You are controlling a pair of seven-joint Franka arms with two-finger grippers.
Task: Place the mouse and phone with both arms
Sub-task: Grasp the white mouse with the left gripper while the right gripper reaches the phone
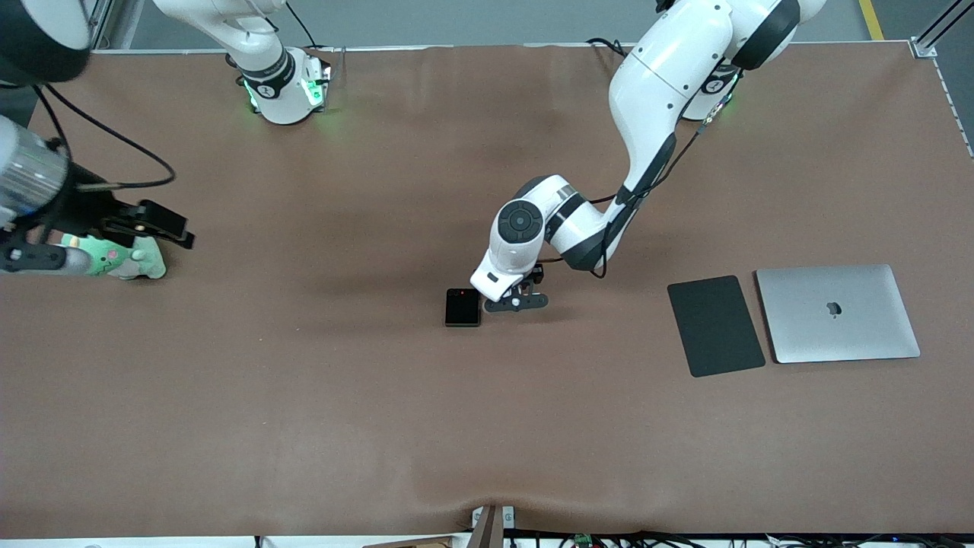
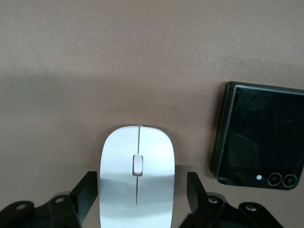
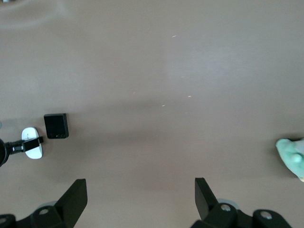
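Note:
The white mouse (image 2: 137, 178) lies on the brown table between my left gripper's fingers, with a small gap on each side. My left gripper (image 2: 141, 186) is open and down at the table's middle (image 1: 516, 299); in the front view its hand hides the mouse. The black folded phone (image 1: 463, 307) lies flat right beside the mouse, toward the right arm's end, and also shows in the left wrist view (image 2: 259, 137). My right gripper (image 3: 140, 187) is open and empty, held above the table at the right arm's end (image 1: 163, 227). Its view shows the phone (image 3: 56, 126) and mouse (image 3: 33, 142) far off.
A dark grey pad (image 1: 715, 325) and a closed silver laptop (image 1: 837, 313) lie side by side toward the left arm's end. A pale green toy (image 1: 125, 259) sits below the right gripper and also shows in the right wrist view (image 3: 291, 158).

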